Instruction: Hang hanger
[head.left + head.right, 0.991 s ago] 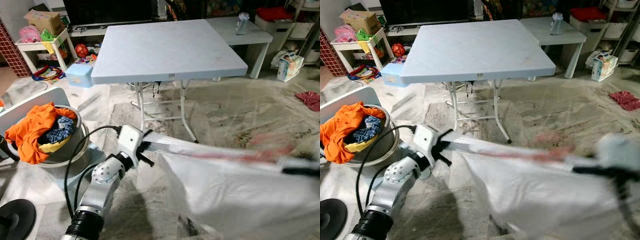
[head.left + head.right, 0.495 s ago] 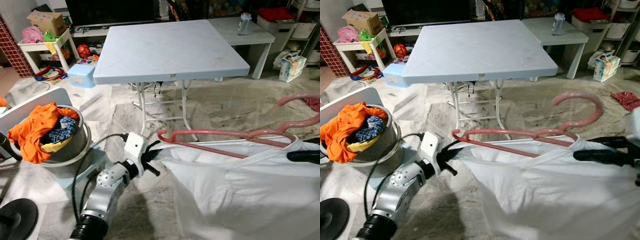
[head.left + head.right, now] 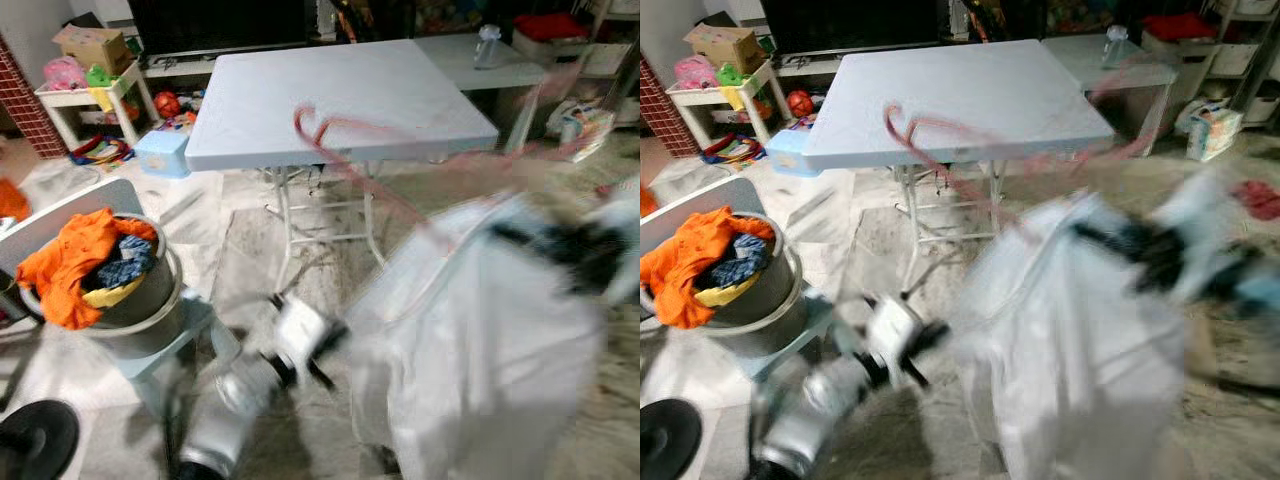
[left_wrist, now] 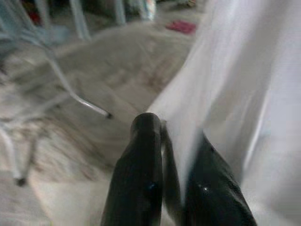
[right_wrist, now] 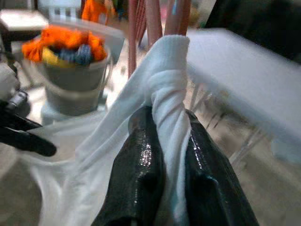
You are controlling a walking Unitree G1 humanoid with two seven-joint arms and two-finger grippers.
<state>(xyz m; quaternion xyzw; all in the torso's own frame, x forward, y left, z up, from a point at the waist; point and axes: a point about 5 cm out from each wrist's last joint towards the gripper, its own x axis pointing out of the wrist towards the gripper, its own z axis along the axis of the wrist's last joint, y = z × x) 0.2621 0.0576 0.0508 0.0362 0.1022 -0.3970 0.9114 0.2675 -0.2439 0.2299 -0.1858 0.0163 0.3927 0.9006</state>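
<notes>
The pink hanger is riding above the white garment, nowhere hung yet. My right gripper is pinching bunched cloth; my left gripper is pinching its edge beside the table.

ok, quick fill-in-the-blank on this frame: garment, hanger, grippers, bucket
1. The right gripper is shut on the white ____.
2. The hanger is ____ in colour.
3. The left gripper pinches the garment's ____ cloth.
4. The bucket holds clothes, the topmost being ____.

Missing words: garment; pink; white; orange
</notes>
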